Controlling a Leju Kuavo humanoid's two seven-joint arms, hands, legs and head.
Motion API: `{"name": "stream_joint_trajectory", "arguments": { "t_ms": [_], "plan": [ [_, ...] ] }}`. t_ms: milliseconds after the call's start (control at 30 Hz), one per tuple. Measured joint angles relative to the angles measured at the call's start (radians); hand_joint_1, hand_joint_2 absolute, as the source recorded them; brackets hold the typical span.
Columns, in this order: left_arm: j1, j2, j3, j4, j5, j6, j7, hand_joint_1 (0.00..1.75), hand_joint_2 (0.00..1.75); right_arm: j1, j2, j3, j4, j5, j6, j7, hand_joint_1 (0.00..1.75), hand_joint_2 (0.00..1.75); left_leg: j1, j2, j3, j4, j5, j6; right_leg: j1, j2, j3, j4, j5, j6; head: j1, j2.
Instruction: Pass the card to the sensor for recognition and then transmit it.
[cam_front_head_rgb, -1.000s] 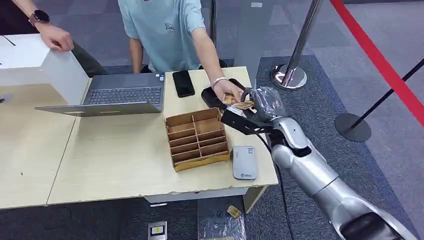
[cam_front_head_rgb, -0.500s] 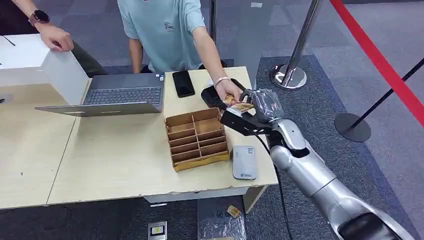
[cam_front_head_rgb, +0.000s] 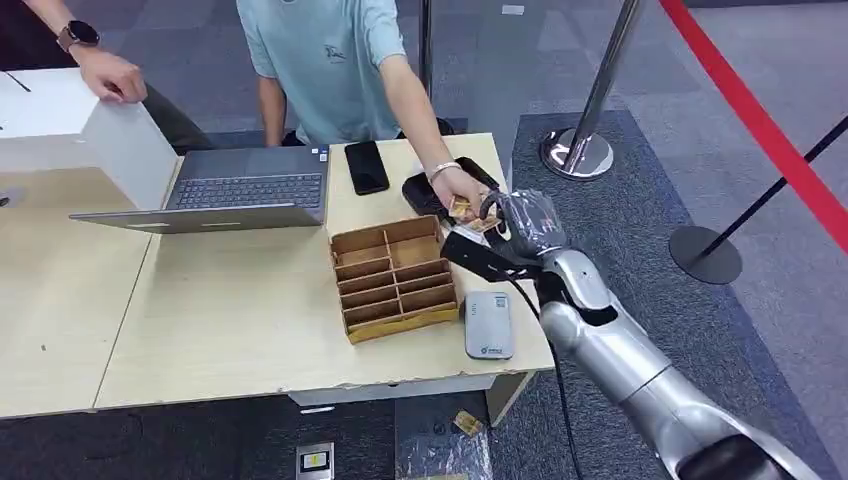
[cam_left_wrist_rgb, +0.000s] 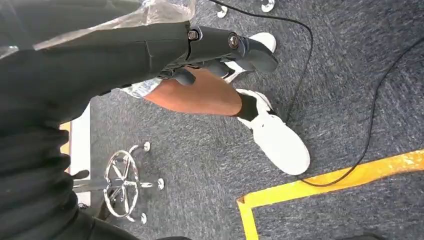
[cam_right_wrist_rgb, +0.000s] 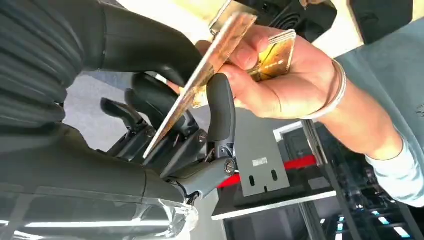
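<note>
My left robot hand hangs by the floor, fingers wide open on nothing. Nearest on the table lies the grey sensor. Beyond it my right robot hand has its fingers closed on the gold card, with the person's hand touching the same card (they also hold a second one). I judge the handover unfinished, so I'd keep the pinch firm and steady until they release, then carry it flat down over the sensor.
</note>
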Motion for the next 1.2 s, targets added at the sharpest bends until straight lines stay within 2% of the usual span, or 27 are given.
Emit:
{"name": "stream_joint_trajectory", "arguments": {
  "t_ms": [367, 400, 433, 467, 500, 533, 567, 733, 800, 1200],
  "plan": [
    [0.0, 0.0, 0.0, 0.0, 0.0, 0.0, 0.0, 0.0, 1.75, 0.011, -0.001, 0.0, -0.005, 0.0, 0.001, 0.0, 1.75, 1.75, 0.0, 0.0, 0.0, 0.0, 0.0, 0.0, 0.0, 0.0, 0.0, 0.0, 0.0, 0.0, 0.0, 0.0],
    [0.0, 0.0, 0.0, 0.0, 0.0, 0.0, 0.0, 0.0, 1.75, 0.012, -0.001, 0.0, -0.005, 0.0, 0.001, 0.0, 1.26, 1.75, 0.0, 0.0, 0.0, 0.0, 0.0, 0.0, 0.0, 0.0, 0.0, 0.0, 0.0, 0.0, 0.0, 0.0],
    [0.0, 0.0, 0.0, 0.0, 0.0, 0.0, 0.0, 0.0, 1.75, 0.012, -0.001, 0.0, -0.005, -0.001, 0.001, 0.0, 0.7, 1.75, 0.0, 0.0, 0.0, 0.0, 0.0, 0.0, 0.0, 0.0, 0.0, 0.0, 0.0, 0.0, 0.0, 0.0],
    [0.0, 0.0, 0.0, 0.0, 0.0, 0.0, 0.0, 0.0, 1.75, 0.012, -0.001, 0.0, -0.005, -0.002, 0.001, 0.0, 0.61, 1.75, 0.0, 0.0, 0.0, 0.0, 0.0, 0.0, 0.0, 0.0, 0.0, 0.0, 0.0, 0.0, 0.0, 0.0],
    [0.0, 0.0, 0.0, 0.0, 0.0, 0.0, 0.0, 0.0, 1.75, 0.013, -0.001, 0.0, -0.005, -0.002, 0.001, 0.0, 0.23, 1.75, 0.0, 0.0, 0.0, 0.0, 0.0, 0.0, 0.0, 0.0, 0.0, 0.0, 0.0, 0.0, 0.0, 0.0],
    [0.0, 0.0, 0.0, 0.0, 0.0, 0.0, 0.0, 0.0, 1.75, 0.014, -0.001, 0.0, -0.005, -0.001, 0.0, 0.0, 0.05, 1.75, 0.0, 0.0, 0.0, 0.0, 0.0, 0.0, 0.0, 0.0, 0.0, 0.0, 0.0, 0.0, 0.0, 0.0],
    [0.0, 0.0, 0.0, 0.0, 0.0, 0.0, 0.0, 0.0, 1.75, 0.016, -0.001, 0.0, -0.007, 0.0, -0.001, 0.0, 0.0, 1.75, 0.0, 0.0, 0.0, 0.0, 0.0, 0.0, 0.0, 0.0, 0.0, 0.0, 0.0, 0.0, 0.0, 0.0],
    [0.001, 0.0, 0.0, 0.0, 0.001, 0.0, 0.0, 0.0, 1.75, 0.03, 0.0, -0.001, -0.032, 0.006, -0.001, 0.002, 0.0, 1.75, 0.0, 0.0, 0.0, 0.0, 0.0, 0.0, 0.0, 0.0, 0.0, 0.0, 0.0, 0.0, 0.0, 0.0],
    [0.001, 0.0, 0.0, 0.0, 0.001, 0.0, 0.0, 0.0, 1.75, 0.035, 0.0, -0.001, -0.047, 0.012, 0.0, 0.006, 1.75, 1.75, 0.0, 0.0, 0.0, 0.0, 0.0, 0.0, 0.0, 0.0, 0.0, 0.0, 0.0, 0.0, 0.0, 0.0],
    [0.001, -0.001, 0.0, 0.0, -0.001, 0.0, -0.001, 0.0, 1.75, 0.057, 0.001, -0.001, -0.124, -0.005, 0.012, 0.009, 1.75, 1.75, 0.0, 0.0, 0.0, 0.0, 0.0, 0.0, 0.0, 0.0, 0.0, 0.0, 0.0, 0.0, 0.0, 0.0]
  ]
}}
